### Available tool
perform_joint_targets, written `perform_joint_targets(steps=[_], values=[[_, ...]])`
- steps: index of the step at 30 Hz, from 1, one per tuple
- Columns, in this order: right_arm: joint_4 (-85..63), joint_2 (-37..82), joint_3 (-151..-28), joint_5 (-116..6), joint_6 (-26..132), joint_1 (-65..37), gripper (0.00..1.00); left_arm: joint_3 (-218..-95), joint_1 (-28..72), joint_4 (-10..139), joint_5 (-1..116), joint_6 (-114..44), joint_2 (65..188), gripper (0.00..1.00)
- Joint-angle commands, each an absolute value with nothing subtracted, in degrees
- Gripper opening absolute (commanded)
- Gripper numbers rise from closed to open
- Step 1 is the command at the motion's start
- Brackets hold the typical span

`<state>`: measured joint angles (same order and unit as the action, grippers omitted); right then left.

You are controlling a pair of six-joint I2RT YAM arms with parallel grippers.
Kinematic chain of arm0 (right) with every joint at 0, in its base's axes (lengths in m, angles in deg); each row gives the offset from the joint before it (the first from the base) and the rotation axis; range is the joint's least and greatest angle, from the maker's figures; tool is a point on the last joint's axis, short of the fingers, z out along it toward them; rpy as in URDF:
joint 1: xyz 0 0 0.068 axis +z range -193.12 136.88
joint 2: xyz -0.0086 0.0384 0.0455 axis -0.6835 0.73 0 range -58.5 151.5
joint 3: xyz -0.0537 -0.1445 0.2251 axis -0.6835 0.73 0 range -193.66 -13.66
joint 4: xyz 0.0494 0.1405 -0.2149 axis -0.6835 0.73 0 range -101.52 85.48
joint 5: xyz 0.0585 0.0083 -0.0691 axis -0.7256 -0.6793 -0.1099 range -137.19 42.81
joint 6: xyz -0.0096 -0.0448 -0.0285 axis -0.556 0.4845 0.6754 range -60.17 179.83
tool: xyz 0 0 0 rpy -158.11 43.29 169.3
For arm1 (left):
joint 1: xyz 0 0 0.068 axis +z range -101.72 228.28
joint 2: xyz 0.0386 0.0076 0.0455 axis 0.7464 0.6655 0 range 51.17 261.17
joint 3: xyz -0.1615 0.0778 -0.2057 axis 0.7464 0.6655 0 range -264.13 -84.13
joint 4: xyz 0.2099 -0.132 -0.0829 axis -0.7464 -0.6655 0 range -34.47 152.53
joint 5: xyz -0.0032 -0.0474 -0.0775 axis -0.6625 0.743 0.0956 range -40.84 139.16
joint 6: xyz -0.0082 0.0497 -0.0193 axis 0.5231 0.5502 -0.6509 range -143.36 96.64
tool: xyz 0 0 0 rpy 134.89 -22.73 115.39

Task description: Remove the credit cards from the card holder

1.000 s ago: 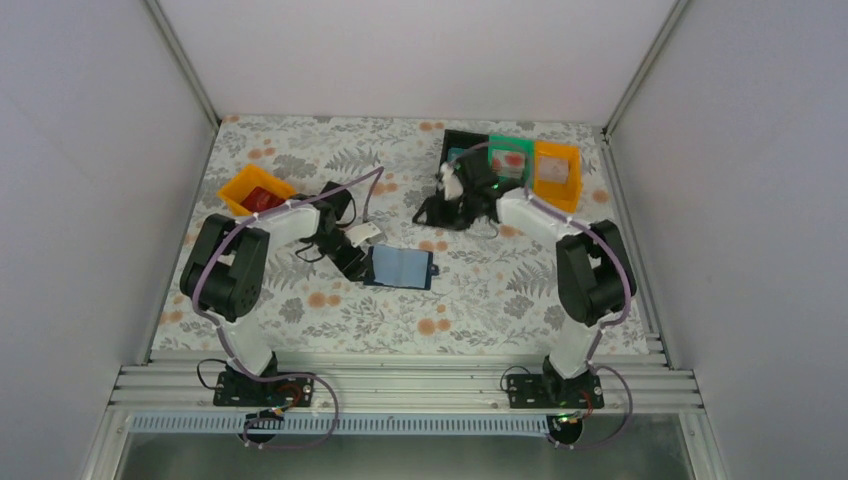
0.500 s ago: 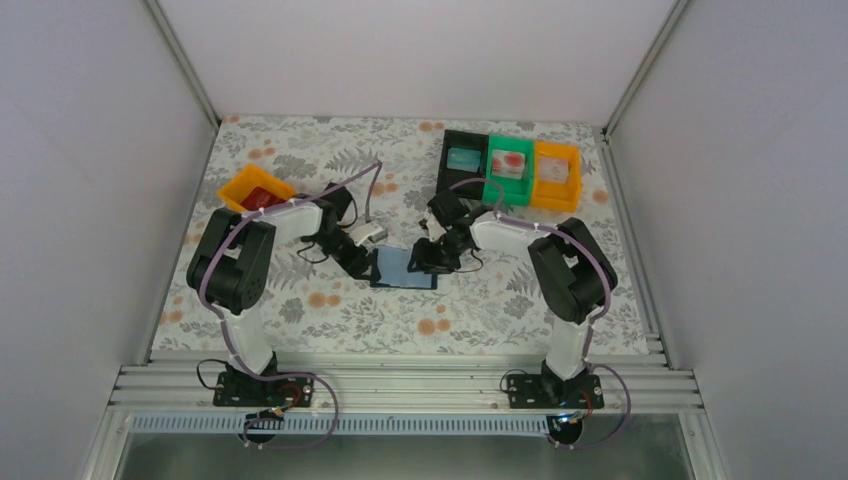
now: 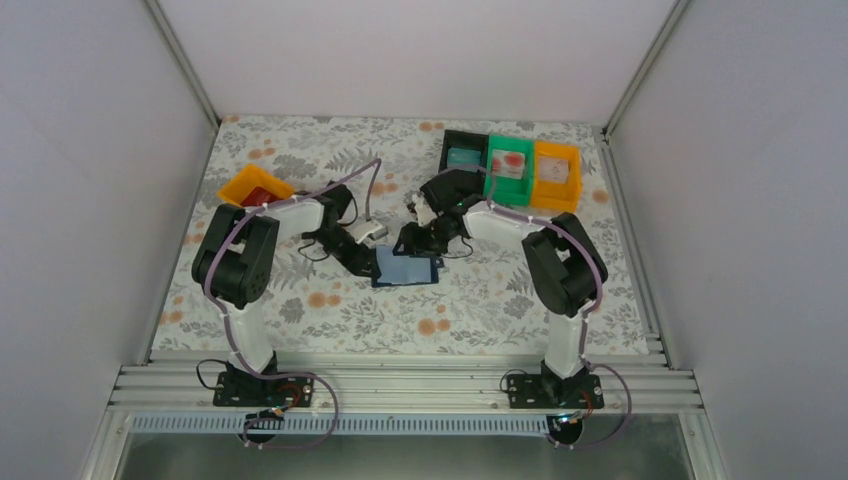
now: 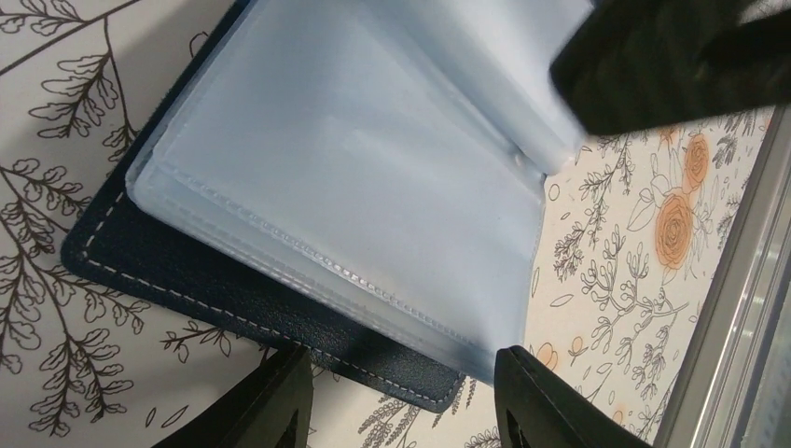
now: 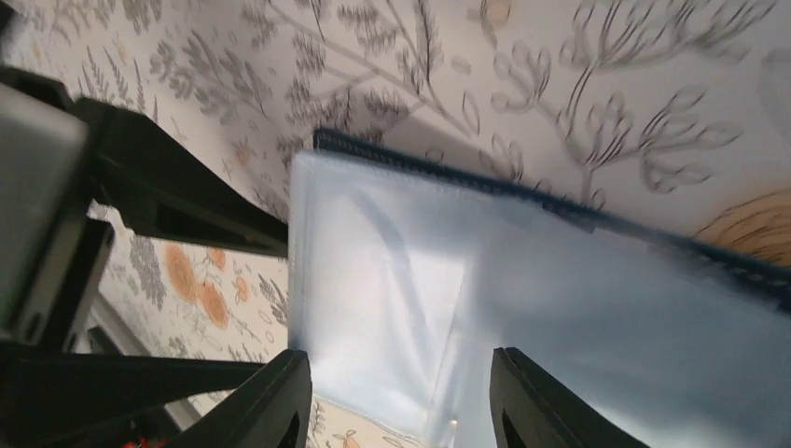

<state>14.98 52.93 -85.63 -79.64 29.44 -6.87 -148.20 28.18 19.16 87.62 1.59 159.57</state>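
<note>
The card holder (image 3: 405, 269) lies open on the floral table, navy cover down, pale blue sleeves (image 4: 354, 177) up. No card shows in the sleeves that face me. My left gripper (image 3: 371, 260) is at its left edge, open, and its fingers straddle a corner of the navy cover (image 4: 280, 313). My right gripper (image 3: 413, 246) hovers open at the holder's far edge, jaws apart over the clear sleeves (image 5: 392, 271). Credit cards lie in the bins: a teal card (image 3: 462, 158) in the black one, a red card (image 3: 264, 199) in the left orange one.
A black bin (image 3: 447, 172), a green bin (image 3: 491, 180) and an orange bin (image 3: 575, 180) stand in a row at the back right. Another orange bin (image 3: 237, 187) sits at the back left. A metal rail (image 4: 737, 308) runs along the table's edge.
My right arm has swung from the bins at the back down to the card holder. The left gripper's jaws have narrowed at the holder's edge, and the holder has shifted slightly.
</note>
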Motion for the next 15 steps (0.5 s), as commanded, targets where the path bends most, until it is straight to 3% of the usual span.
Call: perform_joint_targets(steps=[1, 5, 10, 15], values=[[21.7, 48.7, -88.2, -69.7, 29.9, -7.8, 0.51, -147.5, 27.6, 20.4, 86.7, 2.1, 160.6, 0.50], [23.2, 45.2, -85.1, -63.3, 28.0, -8.6, 0.54, -147.4, 27.6, 20.5, 86.6, 2.1, 160.4, 0.50], [22.3, 44.3, -83.6, -63.7, 29.9, -9.9, 0.56, -148.3, 27.8, 19.7, 85.5, 2.3, 159.6, 0.50], [18.0, 36.3, -80.2, -63.9, 32.3, -17.6, 0.60, -152.0, 31.5, 17.9, 83.8, 3.1, 154.2, 0.53]])
